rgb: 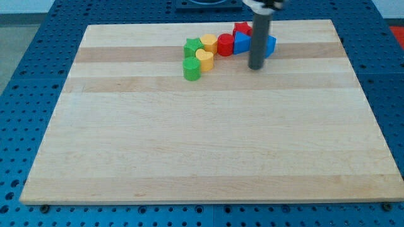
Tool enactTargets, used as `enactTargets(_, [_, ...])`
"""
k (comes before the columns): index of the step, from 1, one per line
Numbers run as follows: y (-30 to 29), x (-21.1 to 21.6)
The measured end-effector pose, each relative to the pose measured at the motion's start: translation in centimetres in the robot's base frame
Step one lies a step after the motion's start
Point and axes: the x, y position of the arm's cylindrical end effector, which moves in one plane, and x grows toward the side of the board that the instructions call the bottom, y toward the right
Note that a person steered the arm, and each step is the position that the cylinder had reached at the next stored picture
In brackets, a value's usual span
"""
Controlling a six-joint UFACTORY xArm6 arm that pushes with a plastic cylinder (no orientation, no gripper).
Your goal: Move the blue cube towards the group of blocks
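The push looks close to done. The blue cube (270, 45) sits far on the board (189, 145), right of centre, partly hidden behind the rod. It lies just right of the group, and I cannot tell whether it touches the nearest block or stands a hair apart.

The group runs leftward from there: a blue block (241, 43) of unclear shape, a red block (242, 28) just beyond it, a red cylinder (225, 45), a yellow block (209, 43), a green star-like block (192, 46), a yellow heart-like block (204, 60) and a green cylinder (191, 69) nearest the camera. They sit tight together in a curved row.

The rod comes straight down from the view's top, upright. My tip (255, 67) rests on the board just near of the gap between the cube and the blue block, a little left of the cube. It carries nothing; it is a bare rod, with no jaws to open or close.

By my judgement, any further closing calls for the tip to go round to the cube's right side and push left. From where it stands now, a push would drive the cube away towards the far edge, or wedge the blocks apart.
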Motion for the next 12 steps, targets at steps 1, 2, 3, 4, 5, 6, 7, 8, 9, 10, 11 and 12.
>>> enactTargets(1, [5.6, 4.1])
enactTargets(2, [6.7, -4.7])
enactTargets(3, [6.4, -7.8])
enactTargets(4, [6.1, -8.1])
enactTargets(5, [6.0, -8.0])
enactTargets(6, [3.7, -8.2])
enactTargets(7, [1.6, -8.4])
enactTargets(8, [0.4, -7.9])
enactTargets(9, [-0.6, -7.6])
enactTargets(10, [-1.4, -7.2])
enactTargets(11, [-2.5, -6.7])
enactTargets(12, [-3.4, -6.1])
